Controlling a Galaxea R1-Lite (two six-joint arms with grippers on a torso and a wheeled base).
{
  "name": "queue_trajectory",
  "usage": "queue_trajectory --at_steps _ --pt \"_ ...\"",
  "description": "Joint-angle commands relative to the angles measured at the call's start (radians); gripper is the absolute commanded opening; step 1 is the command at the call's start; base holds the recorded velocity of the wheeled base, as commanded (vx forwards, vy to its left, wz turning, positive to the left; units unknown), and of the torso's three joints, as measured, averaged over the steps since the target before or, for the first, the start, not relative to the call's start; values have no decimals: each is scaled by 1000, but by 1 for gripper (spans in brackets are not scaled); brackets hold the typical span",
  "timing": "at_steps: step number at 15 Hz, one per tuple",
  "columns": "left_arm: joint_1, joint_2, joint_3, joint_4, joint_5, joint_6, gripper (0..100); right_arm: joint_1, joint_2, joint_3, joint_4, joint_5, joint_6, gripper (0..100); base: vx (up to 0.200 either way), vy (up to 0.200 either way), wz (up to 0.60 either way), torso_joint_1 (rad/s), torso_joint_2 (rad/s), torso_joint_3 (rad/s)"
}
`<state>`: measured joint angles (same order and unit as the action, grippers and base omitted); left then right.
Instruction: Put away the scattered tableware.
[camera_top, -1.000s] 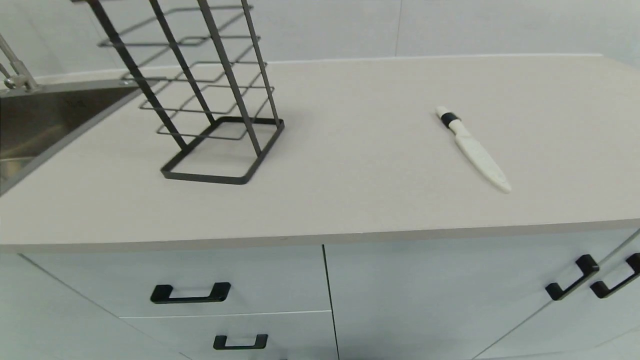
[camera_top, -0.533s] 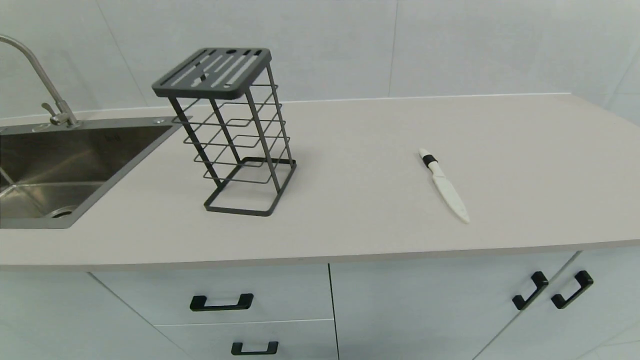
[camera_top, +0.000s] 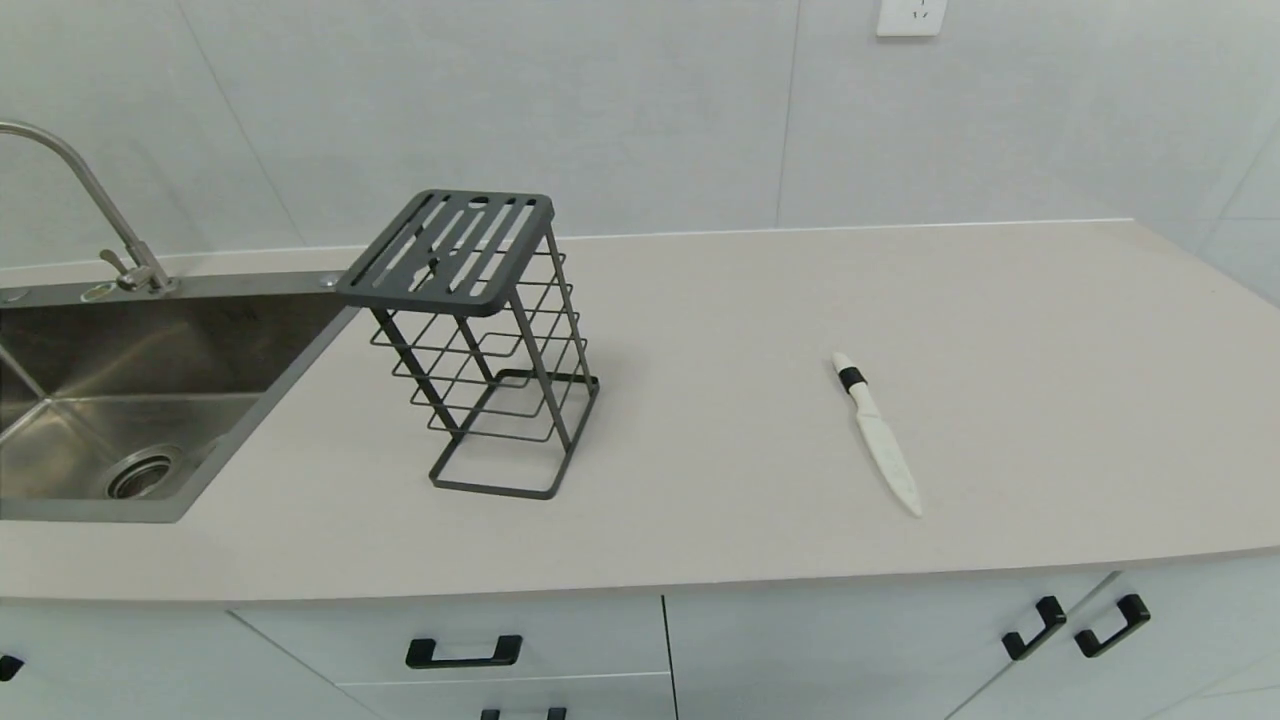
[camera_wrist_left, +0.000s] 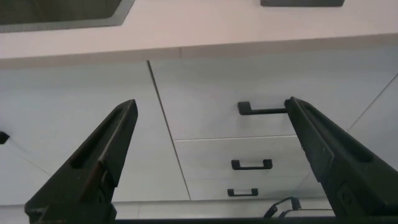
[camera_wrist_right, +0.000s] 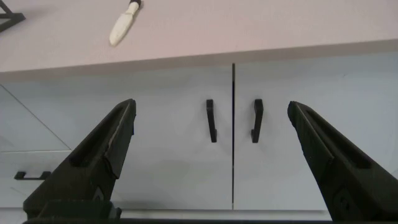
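Plainly see a white knife (camera_top: 877, 432) with a black band near one end, lying flat on the pale worktop (camera_top: 720, 300), over on the robot's right and near the front edge, the banded end turned away from that edge. Find it well apart from the black wire knife rack (camera_top: 470, 340), standing upright farther left under a slotted top plate (camera_top: 447, 250). Note a steel sink (camera_top: 180, 340) set into the worktop just beside the rack on its left, with a curved faucet (camera_top: 105, 205) rising behind the basin. Spot a white wall socket (camera_top: 910, 17) high on the tiled wall at the back.

Catch the left pincer (camera_wrist_left: 210, 106) in front of the cabinet fronts, its two dark fingers (camera_wrist_left: 93, 168) spread wide and clasping nothing. See three black drawer handles (camera_wrist_left: 252, 164) stacked one over another between those fingers.

Catch the right pincer (camera_wrist_right: 210, 107) spread just as wide, likewise with nothing in its grip, facing a pair of cabinet doors. Make out two upright black door handles (camera_wrist_right: 212, 120) side by side between its fingers. Glimpse the knife (camera_wrist_right: 121, 28) again on the worktop beyond the doors, close to the edge.
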<state>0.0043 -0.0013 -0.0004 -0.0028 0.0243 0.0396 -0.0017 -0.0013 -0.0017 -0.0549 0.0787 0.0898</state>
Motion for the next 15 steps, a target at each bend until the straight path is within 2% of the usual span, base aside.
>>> queue_trajectory --at_steps 1,11,15 --pt "0 1 0 0 0 0 100 0 1 0 0 0 1 100 0 0 0 281 -510 -256" --pt "0 1 0 1 0 -1 100 0 1 0 0 -4 5 100 0 0 0 293 -564 -272" --pt "0 1 0 0 0 0 100 0 1 0 0 -4 8 100 0 0 0 228 -441 -220"
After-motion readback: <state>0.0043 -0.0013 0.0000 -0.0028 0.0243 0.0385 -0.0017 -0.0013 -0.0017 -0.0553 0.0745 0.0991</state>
